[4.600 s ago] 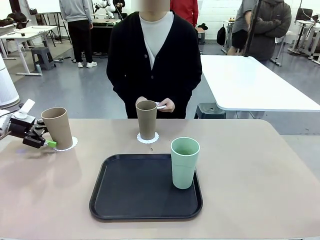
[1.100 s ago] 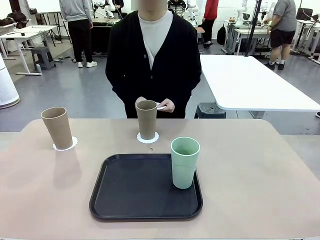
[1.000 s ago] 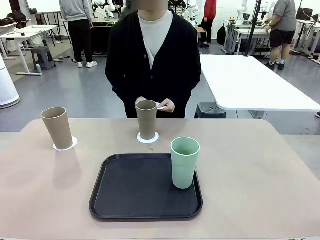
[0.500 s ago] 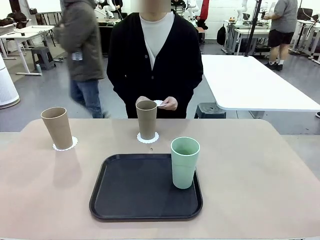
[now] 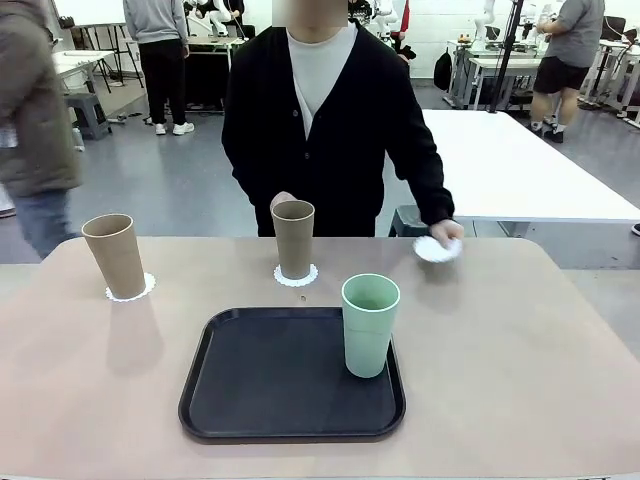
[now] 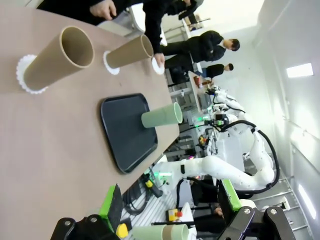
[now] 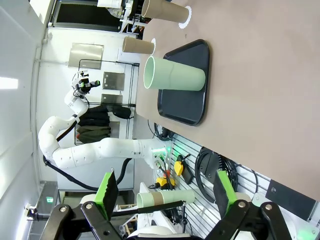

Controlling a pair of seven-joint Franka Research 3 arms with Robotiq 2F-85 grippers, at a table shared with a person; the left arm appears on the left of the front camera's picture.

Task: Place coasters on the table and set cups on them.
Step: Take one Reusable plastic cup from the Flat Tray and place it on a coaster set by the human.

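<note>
Front view: white coaster [image 5: 436, 249] in person's hand [image 5: 448, 231], far right of table [image 5: 520, 340].
Both tan cups [image 5: 115, 255] [image 5: 293, 238] on placed coasters [image 5: 131, 292] [image 5: 296, 279]; mint cup [image 5: 369, 325] on tray [image 5: 250, 400]; left gripper [image 6: 170, 205], right gripper [image 7: 165, 189] released, empty.

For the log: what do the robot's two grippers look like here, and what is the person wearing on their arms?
The left gripper and right gripper look alike: black, bolted finger links, each tipped with a flat bright-green pad. The person wears a black cardigan with long sleeves reaching the wrists, over a white top.
</note>
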